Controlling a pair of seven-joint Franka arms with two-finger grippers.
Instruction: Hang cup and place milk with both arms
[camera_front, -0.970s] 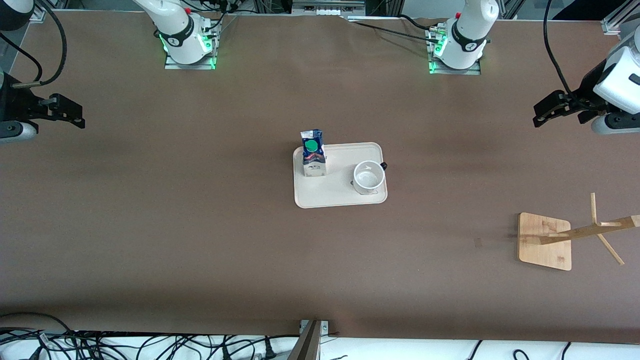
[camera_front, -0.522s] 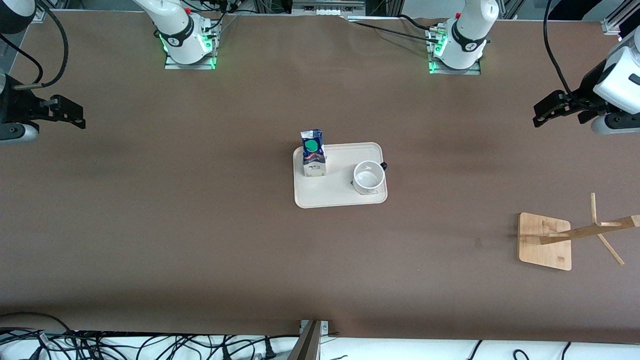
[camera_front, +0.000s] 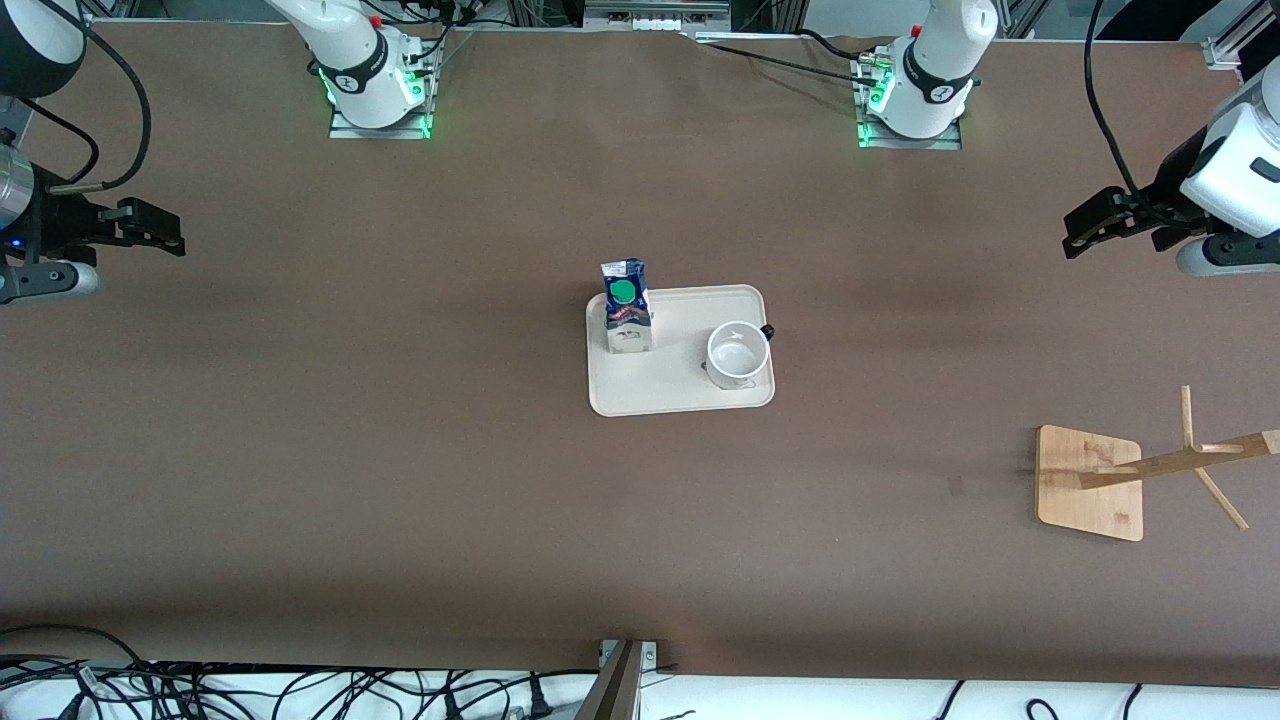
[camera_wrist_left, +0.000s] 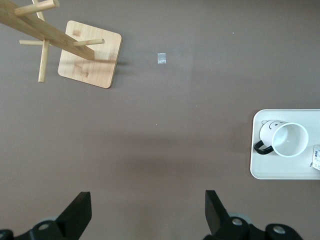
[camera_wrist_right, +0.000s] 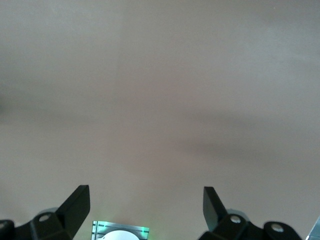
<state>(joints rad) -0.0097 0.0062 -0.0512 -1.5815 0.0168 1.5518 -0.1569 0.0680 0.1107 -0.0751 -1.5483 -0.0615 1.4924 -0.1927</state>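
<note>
The cup (camera_front: 738, 354) is a white mug with a dark handle, standing mouth up on a cream tray (camera_front: 680, 398) mid-table, at the left arm's end of it. Its smiley face shows in the left wrist view (camera_wrist_left: 287, 139). The milk (camera_front: 627, 308), dark blue with a green cap, stands upright at the tray's other end. My left gripper (camera_front: 1075, 232) (camera_wrist_left: 148, 200) hangs open and empty over bare table at the left arm's end. Over bare table at the right arm's end, my right gripper (camera_front: 172, 238) (camera_wrist_right: 146, 195) is also open and empty.
A wooden cup rack (camera_front: 1090, 483) (camera_wrist_left: 90, 54) with an upright post and pegs stands toward the left arm's end, nearer to the front camera than the tray. Another arm's base (camera_wrist_right: 117, 231), lit green, shows in the right wrist view. Cables lie along the table's near edge.
The right gripper has crept a little toward the middle of the table. The left gripper has edged slightly too. Cup, milk, tray and rack have not moved.
</note>
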